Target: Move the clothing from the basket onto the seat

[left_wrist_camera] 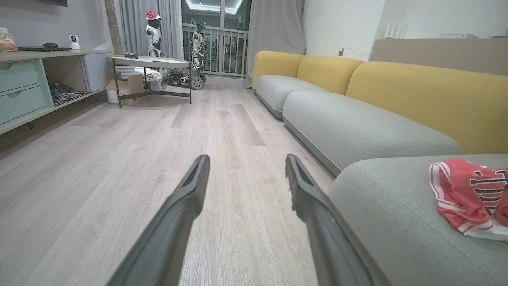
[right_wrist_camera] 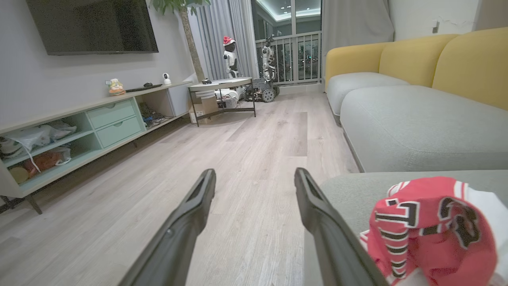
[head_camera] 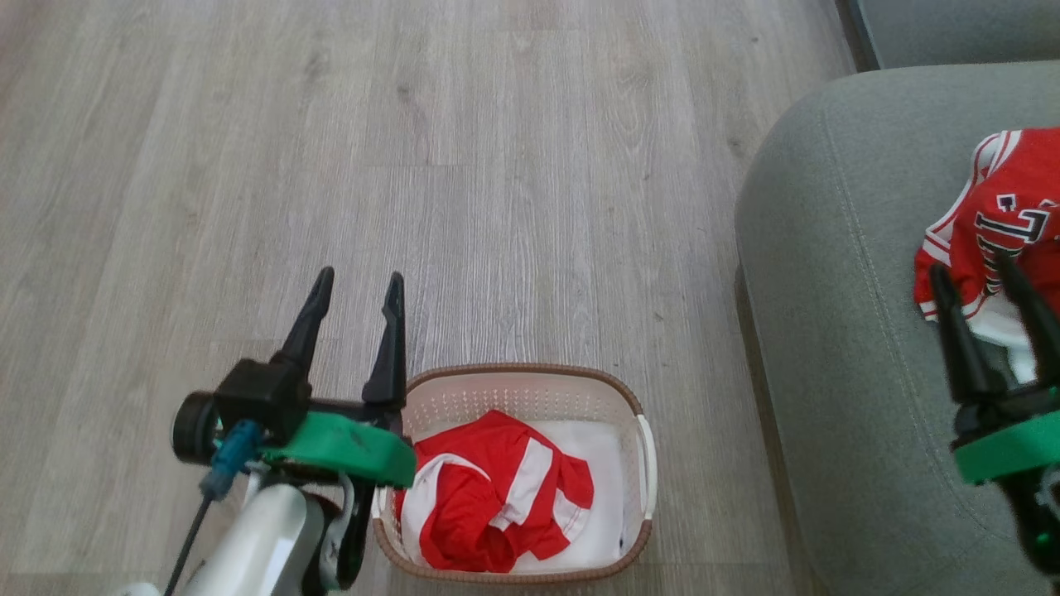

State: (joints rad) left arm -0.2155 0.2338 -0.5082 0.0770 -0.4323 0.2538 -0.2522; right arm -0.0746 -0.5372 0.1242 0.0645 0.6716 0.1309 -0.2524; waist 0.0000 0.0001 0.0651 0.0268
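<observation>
a low sideboard [right_wrist_camera: 115,121] lines the wood floor's [right_wrist_camera: 254,167] left edge; a round table [right_wrist_camera: 220,84] stands at its far end.

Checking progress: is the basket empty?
No, a red garment lies in the basket on a white sheet.

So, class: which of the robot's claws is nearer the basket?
Left. The left claw hangs open by the left edge of the basket; the right claw is off over the seat.
</observation>
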